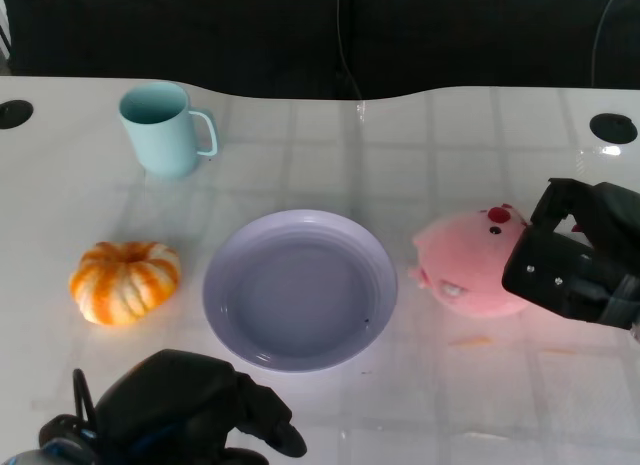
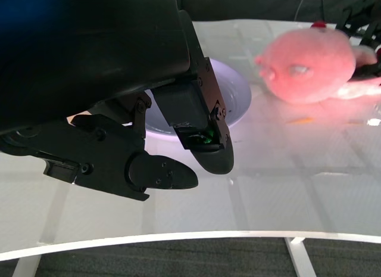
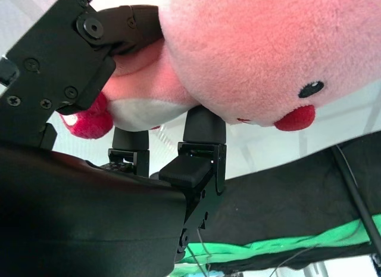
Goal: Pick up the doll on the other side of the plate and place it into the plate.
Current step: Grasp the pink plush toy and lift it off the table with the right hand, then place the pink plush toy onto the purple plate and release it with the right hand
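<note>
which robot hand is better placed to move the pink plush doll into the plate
The right robot hand: its fingers already grip the pink plush doll beside the lavender round plate. The left robot hand holds nothing.

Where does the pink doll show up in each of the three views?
Head view: pink doll right of the plate, right hand gripping it.
Left wrist view: doll far across the table, beyond the plate.
Right wrist view: doll fills the upper part of the frame.
Shared landmark: the doll's red cheeks.

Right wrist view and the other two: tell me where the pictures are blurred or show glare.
Right wrist view: the doll is fairly sharp, right hand sharper. Left wrist view: the left hand is dark, blurred at top left. Head view: the table is glossy, with a glare patch at its far right edge.
</note>
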Robot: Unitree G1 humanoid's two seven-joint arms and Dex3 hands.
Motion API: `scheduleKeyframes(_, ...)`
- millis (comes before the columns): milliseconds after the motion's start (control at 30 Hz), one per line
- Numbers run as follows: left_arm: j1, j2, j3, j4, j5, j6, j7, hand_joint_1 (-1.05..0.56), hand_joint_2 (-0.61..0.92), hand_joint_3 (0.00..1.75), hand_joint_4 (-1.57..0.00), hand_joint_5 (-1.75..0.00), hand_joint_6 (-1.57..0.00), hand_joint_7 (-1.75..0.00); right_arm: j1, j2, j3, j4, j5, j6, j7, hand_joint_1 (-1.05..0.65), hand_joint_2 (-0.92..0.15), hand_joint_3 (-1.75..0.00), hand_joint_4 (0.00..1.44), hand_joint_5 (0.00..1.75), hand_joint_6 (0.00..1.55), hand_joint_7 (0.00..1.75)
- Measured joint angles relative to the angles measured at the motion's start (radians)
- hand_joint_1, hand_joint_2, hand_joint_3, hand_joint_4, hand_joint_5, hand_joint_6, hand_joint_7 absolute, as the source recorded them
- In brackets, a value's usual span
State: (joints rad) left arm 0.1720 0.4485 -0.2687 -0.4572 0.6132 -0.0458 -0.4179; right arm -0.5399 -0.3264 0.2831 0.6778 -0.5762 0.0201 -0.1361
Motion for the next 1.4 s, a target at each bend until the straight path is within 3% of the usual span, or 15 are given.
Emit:
scheduleKeyframes(67, 0.000, 0.000, -0.002, 0.011, 0.000, -0.002, 0.001, -0.22, 0.92, 0.24, -0.72, -1.43, -1.11, -0.05, 0.000, 0.004, -0.005, -0.010, 0.004, 0.000, -0.008, -0.18, -0.41, -1.25, 0.89, 1.75, 0.76, 1.74)
scheduleKeyframes(400, 0.010, -0.008, -0.002, -0.001, -0.011, 0.001, 0.003, -0.23, 0.92, 0.26, -0.73, -1.28, -1.10, -0.04, 0.002, 0.045, -0.059, -0.157, 0.079, 0.020, 0.005, -0.15, -0.35, -1.34, 0.92, 1.75, 0.78, 1.75)
scheduleKeyframes(733, 0.006, -0.008, -0.011, 0.003, 0.003, -0.008, 0.005, -0.22, 0.92, 0.22, -0.77, -1.29, -1.10, -0.05, 0.006, 0.105, -0.069, -0.278, 0.141, 0.026, 0.062, -0.14, -0.36, -1.33, 0.95, 1.75, 0.76, 1.75)
scheduleKeyframes(1133, 0.004, -0.023, -0.026, 0.016, 0.022, -0.019, 0.020, -0.21, 0.92, 0.22, -0.78, -1.30, -1.10, -0.04, -0.049, 0.247, 0.019, -0.312, 0.132, 0.049, 0.117, -0.14, -0.44, -1.20, 0.96, 1.75, 0.76, 1.75)
scheduleKeyframes(1400, -0.004, -0.039, -0.055, 0.024, 0.049, -0.020, 0.029, -0.22, 0.92, 0.21, -0.81, -1.25, -1.11, -0.05, -0.094, 0.307, 0.087, -0.186, 0.093, 0.016, 0.108, -0.12, -0.44, -1.14, 0.93, 1.75, 0.75, 1.74)
